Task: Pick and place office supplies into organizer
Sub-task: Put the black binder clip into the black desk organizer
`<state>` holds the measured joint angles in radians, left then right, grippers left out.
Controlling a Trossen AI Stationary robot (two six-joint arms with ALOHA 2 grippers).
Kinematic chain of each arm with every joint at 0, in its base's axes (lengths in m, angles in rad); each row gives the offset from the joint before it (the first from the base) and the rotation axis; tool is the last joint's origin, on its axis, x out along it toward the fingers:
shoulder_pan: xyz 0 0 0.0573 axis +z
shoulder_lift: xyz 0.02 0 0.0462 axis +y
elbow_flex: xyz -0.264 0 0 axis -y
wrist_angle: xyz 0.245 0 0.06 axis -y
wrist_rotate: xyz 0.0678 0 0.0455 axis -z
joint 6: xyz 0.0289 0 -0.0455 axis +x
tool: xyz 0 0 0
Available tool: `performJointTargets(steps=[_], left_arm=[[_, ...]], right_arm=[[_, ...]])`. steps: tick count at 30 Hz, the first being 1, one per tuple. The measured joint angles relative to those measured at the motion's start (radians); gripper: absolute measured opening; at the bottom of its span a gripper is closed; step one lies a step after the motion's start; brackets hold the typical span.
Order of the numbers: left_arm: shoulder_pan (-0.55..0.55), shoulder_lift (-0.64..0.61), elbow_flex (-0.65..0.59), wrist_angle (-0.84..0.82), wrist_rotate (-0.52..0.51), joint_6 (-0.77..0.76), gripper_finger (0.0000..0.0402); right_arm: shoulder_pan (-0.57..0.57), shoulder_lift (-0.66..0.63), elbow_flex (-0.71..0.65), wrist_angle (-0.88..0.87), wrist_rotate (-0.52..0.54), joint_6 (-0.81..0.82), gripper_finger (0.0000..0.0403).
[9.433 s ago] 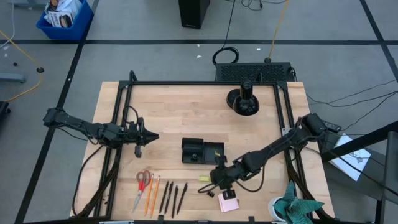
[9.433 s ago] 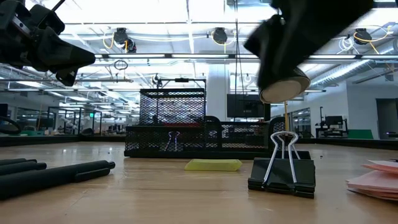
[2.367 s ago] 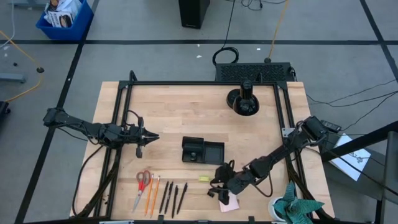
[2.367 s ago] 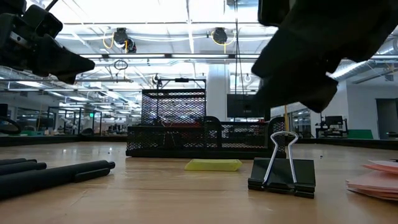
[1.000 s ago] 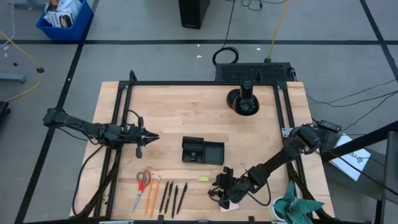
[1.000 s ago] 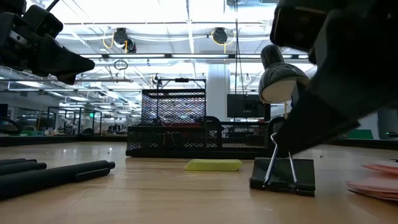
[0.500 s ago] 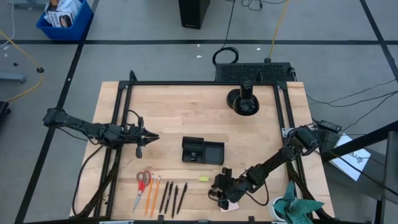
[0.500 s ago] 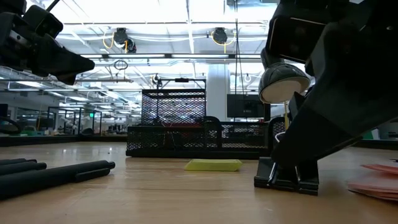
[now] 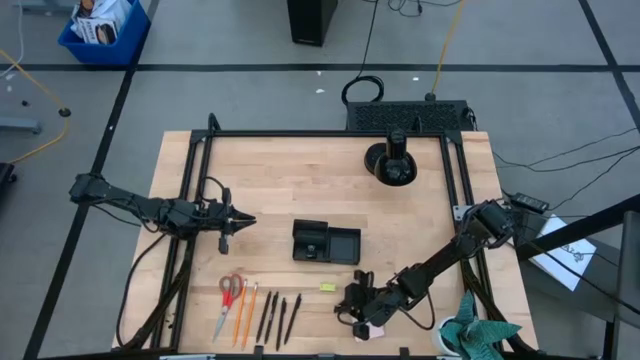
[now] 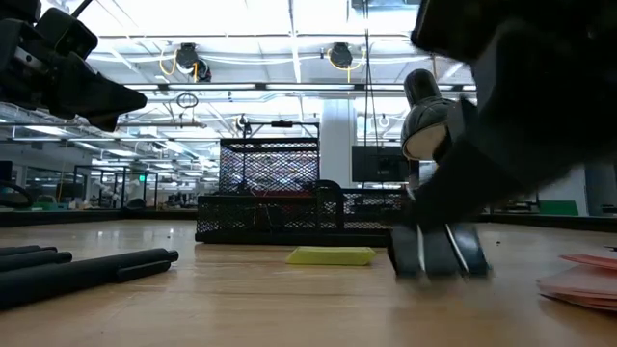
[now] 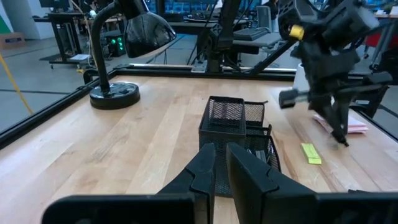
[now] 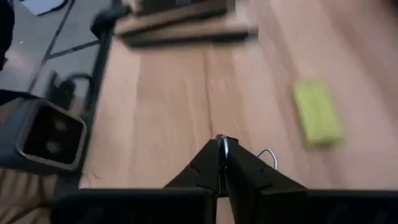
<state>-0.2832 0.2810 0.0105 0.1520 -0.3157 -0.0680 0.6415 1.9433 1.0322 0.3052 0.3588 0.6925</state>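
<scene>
The right gripper (image 9: 352, 310) is low at the near edge of the table (image 9: 300, 180), its fingers pressed together on the wire handle of the binder clip (image 10: 439, 253) — the clip is just beside the pink sticky-note pad (image 10: 578, 275), near the yellow piece (image 10: 331, 254). The organizer (image 9: 325, 242) stands in the middle of the table. The left gripper (image 9: 240, 219) hangs over the left side, nearly closed, holding nothing.

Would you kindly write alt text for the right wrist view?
The right gripper, fingers shut, pinches the wire handle of a binder clip just above the wooden table. A small yellow piece lies beyond it.
</scene>
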Motion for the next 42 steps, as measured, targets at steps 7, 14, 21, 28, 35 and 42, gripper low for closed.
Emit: performJointTargets(steps=[7, 14, 21, 28, 35, 42], left_arm=[[0.000, 0.000, 0.000, 0.001, 0.000, 0.002, 0.0045], [0.000, 0.000, 0.000, 0.005, 0.000, 0.011, 0.0044], [0.000, 0.000, 0.000, 0.000, 0.000, 0.011, 0.0044], [0.000, 0.000, 0.000, 0.000, 0.000, 0.011, 0.0044], [0.000, 0.000, 0.000, 0.000, 0.000, 0.012, 0.0045], [0.000, 0.000, 0.000, -0.001, 0.000, 0.012, 0.0045]], right_arm=[[-0.011, -0.076, 0.157, -0.185, 0.048, -0.208, 0.0002], [-0.046, -0.084, 0.332, -0.210, 0.115, -0.563, 0.0001], [-0.164, -0.079, 0.349, -0.251, 0.167, -0.652, 0.0001], [-0.282, -0.023, 0.349, -0.326, 0.122, -0.628, 0.0001], [-0.337, 0.058, 0.348, -0.315, 0.058, -0.625, 0.0000], [-0.341, 0.127, 0.349, -0.220, 0.034, -0.645, 0.0000]])
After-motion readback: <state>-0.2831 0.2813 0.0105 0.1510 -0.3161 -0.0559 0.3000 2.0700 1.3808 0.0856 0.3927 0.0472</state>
